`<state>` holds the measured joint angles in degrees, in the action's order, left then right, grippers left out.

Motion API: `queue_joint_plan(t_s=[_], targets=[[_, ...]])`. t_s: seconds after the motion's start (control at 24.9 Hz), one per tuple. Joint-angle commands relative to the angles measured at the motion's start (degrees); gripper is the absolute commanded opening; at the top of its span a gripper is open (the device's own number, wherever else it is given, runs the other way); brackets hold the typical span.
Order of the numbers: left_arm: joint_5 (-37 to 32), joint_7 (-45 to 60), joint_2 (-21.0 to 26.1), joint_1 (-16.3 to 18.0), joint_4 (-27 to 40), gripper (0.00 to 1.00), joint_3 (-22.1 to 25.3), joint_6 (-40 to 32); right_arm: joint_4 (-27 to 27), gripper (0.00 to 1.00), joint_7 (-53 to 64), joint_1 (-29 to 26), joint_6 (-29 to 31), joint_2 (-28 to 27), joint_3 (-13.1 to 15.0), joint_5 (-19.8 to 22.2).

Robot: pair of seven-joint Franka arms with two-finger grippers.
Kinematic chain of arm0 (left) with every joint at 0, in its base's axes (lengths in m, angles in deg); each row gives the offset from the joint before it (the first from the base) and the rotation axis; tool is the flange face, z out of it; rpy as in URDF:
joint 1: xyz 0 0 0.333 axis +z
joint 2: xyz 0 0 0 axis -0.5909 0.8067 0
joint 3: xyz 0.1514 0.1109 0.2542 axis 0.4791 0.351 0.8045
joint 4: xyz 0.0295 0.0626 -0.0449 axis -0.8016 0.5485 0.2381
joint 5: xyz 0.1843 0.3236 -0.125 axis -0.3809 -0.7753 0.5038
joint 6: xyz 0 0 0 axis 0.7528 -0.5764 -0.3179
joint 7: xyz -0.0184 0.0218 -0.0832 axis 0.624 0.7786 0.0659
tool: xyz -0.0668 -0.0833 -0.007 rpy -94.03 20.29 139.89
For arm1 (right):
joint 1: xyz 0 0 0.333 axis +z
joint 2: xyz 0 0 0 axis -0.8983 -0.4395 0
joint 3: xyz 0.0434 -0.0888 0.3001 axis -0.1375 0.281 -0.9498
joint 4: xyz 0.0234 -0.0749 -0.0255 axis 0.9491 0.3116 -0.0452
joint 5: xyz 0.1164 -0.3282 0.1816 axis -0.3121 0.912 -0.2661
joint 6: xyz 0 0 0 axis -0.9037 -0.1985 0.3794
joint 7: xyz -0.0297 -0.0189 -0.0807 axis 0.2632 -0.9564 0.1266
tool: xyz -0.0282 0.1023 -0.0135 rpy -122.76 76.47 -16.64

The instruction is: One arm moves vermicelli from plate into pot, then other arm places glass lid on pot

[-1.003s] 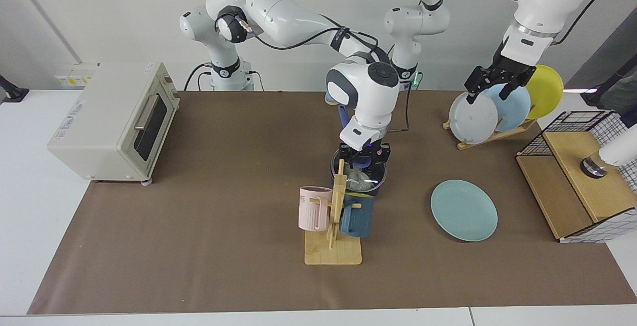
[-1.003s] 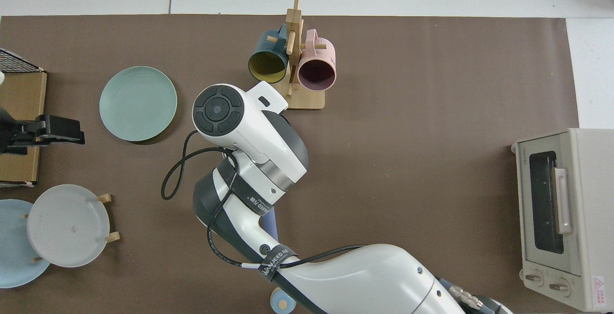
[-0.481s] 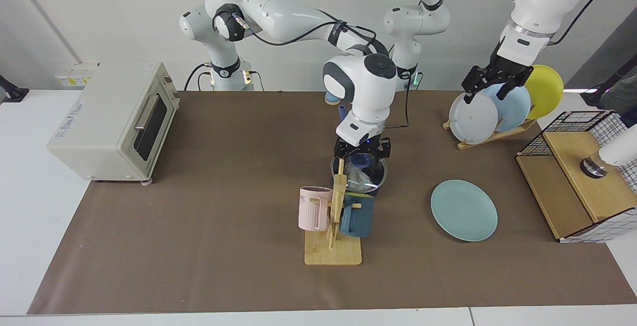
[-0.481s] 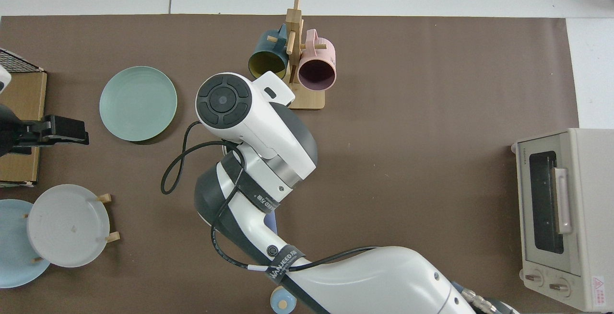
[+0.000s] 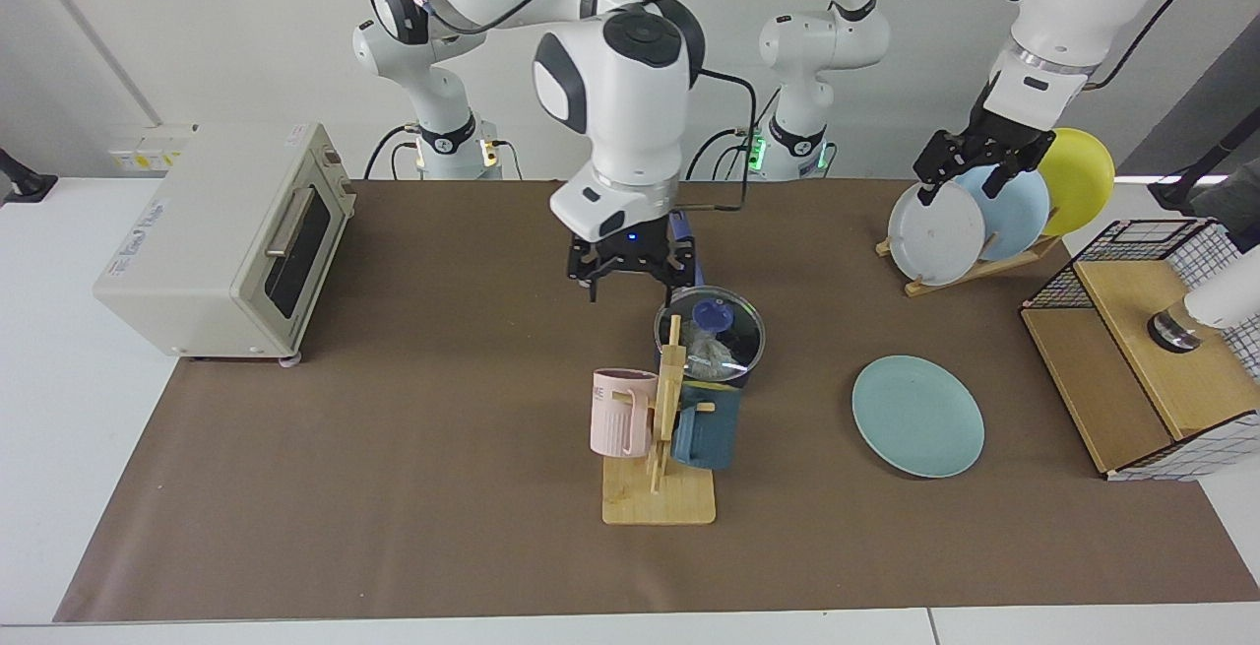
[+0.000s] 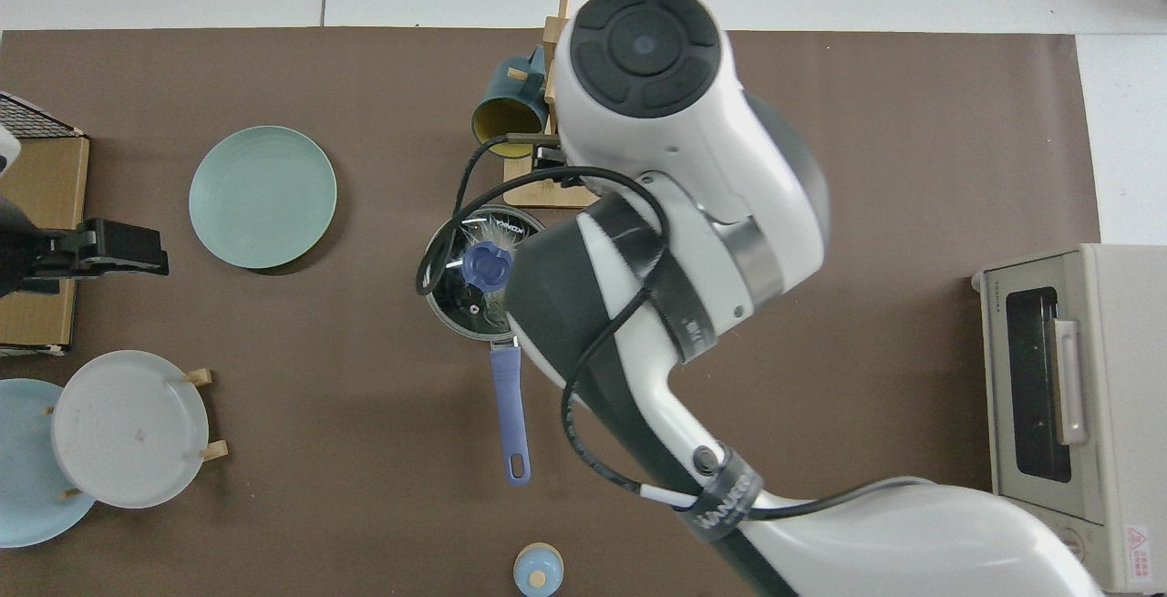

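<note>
1. Facing view: a second ago my right gripper (image 5: 630, 276) was low over the pot (image 5: 709, 338), on the lid's knob. Now it has come up and moved toward the toaster oven (image 5: 228, 239) side, hanging in the air beside the pot with its fingers spread apart and nothing between them. The glass lid (image 5: 711, 328) sits flat on the pot rim, its blue knob up and free. Through the glass I see the vermicelli (image 5: 707, 354), a pale tangle inside the pot. The teal plate (image 5: 917, 416) lies bare on the mat, well apart from the pot. My left gripper (image 5: 970, 170) waits up by the plate rack (image 5: 970, 271), its fingers splayed and empty over the grey-white plate (image 5: 935, 231); it has hardly shifted.

2. Top view: the right arm no longer covers the pot (image 6: 442, 305), so the lid (image 6: 474, 292) and its knob now show, with the blue handle pointing away from the mug stand (image 6: 547, 191). White strands of noodle (image 6: 492, 234) show under the glass. The plate (image 6: 263, 197) is empty here too. The right gripper itself is hidden under the arm's wrist; the left gripper (image 6: 137, 251) sits at the frame edge, and I can't read its fingers from here.

3. My reading: noodles in, lid seated, gripper let go and clear. I judge both steps done, with only the retreat left.
</note>
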<state>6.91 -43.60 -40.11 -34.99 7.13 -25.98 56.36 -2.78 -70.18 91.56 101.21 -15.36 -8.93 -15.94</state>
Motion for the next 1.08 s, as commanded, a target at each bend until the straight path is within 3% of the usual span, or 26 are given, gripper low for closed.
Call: queue_joint_plan(t_s=[0.0, 0.52, 1.04], targets=[[-0.9, -0.4, -0.9, 0.4, 0.6, 1.0, -0.3, -0.6, 17.1, 1.0, 5.1, -6.6, 0.5, 13.4, -0.6, -0.7], [-0.9, -0.4, -0.9, 0.4, 0.6, 1.0, -0.3, -0.6, 37.8, 1.0, 23.2, -20.1, 0.8, 30.1, -0.6, -0.6], [-0.9, -0.4, -0.9, 0.4, 0.7, 1.0, -0.3, -0.6, 52.1, 0.99, 32.7, -29.4, 10.9, 36.8, -0.6, -0.5]])
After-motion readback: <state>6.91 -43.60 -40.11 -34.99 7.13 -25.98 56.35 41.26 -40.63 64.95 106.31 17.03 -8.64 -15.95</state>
